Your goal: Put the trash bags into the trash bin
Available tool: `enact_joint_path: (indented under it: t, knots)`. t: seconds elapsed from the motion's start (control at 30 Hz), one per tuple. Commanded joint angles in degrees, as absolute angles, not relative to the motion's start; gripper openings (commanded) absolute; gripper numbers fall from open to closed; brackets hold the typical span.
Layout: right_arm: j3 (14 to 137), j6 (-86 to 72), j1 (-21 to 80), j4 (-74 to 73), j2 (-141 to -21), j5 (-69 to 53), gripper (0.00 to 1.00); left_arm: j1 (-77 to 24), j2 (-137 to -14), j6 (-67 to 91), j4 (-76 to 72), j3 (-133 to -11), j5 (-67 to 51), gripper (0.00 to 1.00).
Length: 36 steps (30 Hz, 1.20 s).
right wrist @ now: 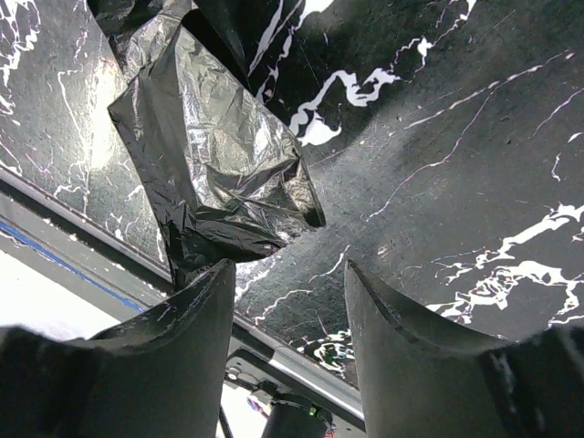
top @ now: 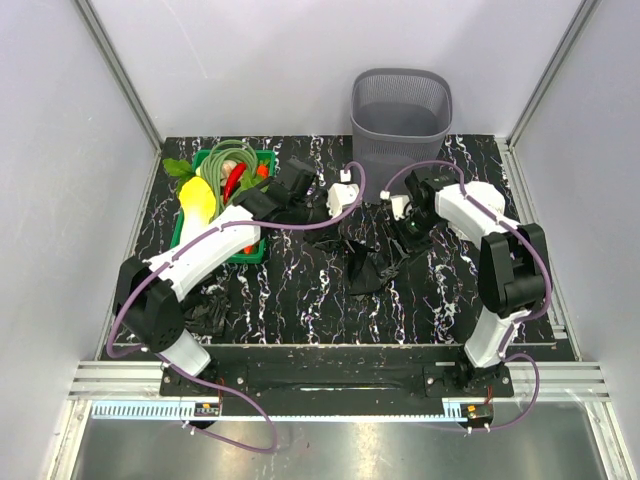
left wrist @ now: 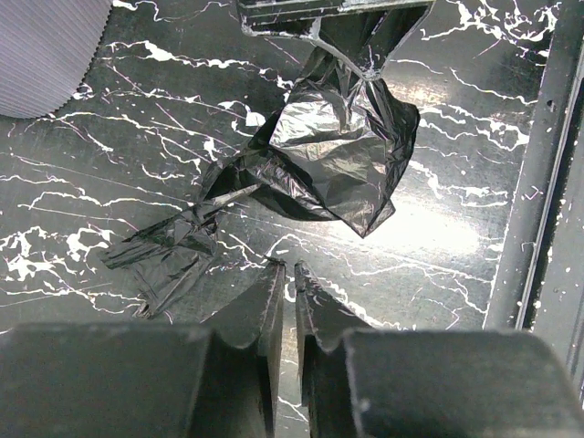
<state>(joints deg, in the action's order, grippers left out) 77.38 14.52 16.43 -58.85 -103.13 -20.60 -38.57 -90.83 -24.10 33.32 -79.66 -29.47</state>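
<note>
Black trash bag (top: pixel 372 268) is lying crumpled on the counter (top: pixel 300 295) just beside my spread right jaws, the nearer pair; my left jaws are hanging almost pressed together, empty, with the trash bin (top: pixel 400 115) beyond.

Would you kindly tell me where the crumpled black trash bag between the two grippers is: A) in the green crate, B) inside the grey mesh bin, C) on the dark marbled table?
C: the trash bag lies crumpled on the table, in front of the trash bin and right of the green crate, inside neither.
</note>
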Motion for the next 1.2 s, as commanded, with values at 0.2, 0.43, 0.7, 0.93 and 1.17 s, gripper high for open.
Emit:
enact_joint_path:
  t: [0.2, 0.43, 0.7, 0.93, 1.17]
  knots:
    - [75.9, 15.5, 14.4, -54.6, -101.8, -23.2, 0.57, -38.4, -88.2, -25.3, 31.6, -78.4, -30.3, 0.17]
    - [77.5, 17.1, 14.3, -52.5, -105.9, -27.9, 0.53, -38.4, -88.4, -25.9, 31.6, -78.0, -30.1, 0.18]
    - [77.9, 17.3, 14.3, -51.8, -106.5, -29.7, 0.14, -38.3, -88.9, -26.5, 31.6, -77.8, -29.4, 0.19]
    - [82.6, 20.7, 14.3, -58.5, -99.6, -32.6, 0.00, -38.4, -89.7, -26.0, 30.4, -78.4, -30.2, 0.20]
    - [94.6, 27.6, 14.5, -73.3, -94.8, -43.0, 0.00, -38.4, -94.1, -23.9, 30.3, -84.5, -40.7, 0.58]
